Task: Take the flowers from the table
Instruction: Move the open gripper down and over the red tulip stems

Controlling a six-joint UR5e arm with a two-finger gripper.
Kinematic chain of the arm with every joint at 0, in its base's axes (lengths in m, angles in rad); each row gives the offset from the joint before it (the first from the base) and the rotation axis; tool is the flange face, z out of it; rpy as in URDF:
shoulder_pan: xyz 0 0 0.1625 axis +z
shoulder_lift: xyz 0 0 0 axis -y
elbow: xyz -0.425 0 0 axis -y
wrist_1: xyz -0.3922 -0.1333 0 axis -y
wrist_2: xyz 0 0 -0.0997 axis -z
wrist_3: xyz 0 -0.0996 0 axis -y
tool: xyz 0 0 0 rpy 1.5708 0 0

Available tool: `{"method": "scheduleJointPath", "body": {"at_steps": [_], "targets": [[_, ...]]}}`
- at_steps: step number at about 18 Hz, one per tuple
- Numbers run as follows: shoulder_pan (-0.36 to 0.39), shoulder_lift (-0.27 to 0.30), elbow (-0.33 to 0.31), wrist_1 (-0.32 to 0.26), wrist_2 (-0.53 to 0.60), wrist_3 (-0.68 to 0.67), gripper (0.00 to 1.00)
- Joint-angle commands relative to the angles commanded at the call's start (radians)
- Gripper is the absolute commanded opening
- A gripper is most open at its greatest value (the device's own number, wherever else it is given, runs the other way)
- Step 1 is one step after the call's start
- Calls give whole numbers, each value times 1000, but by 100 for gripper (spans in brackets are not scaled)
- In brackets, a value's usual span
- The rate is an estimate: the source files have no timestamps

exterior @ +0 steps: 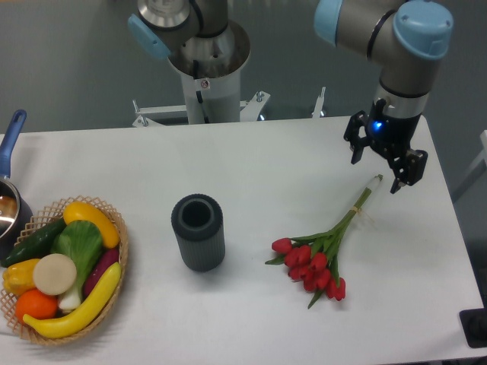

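The flowers [316,261] are lying on the table [266,167], right of centre, red heads toward the near side and pale stem ends pointing far-right. The gripper [375,169] is hanging high above those stem ends, its fingers spread wide and holding nothing. One bunch, one dark ribbed cylinder [198,232] standing to its left, one basket [114,258] of produce at the near-left edge. Bare tabletop is lying between the bunch and the right edge.

I count one bunch of flowers [319,257], one dark cylinder [198,232], one produce basket [114,228], one saucepan [11,199] here.
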Motion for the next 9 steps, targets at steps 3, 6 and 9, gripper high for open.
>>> {"method": "scheduleJointPath", "body": {"at_steps": [3,6,9], "targets": [[-29,-32,-2,5,2,-38,100],[-55,-84,0,6,5,-61,100],[-77,-123,0,24,5,-95,100]]}}
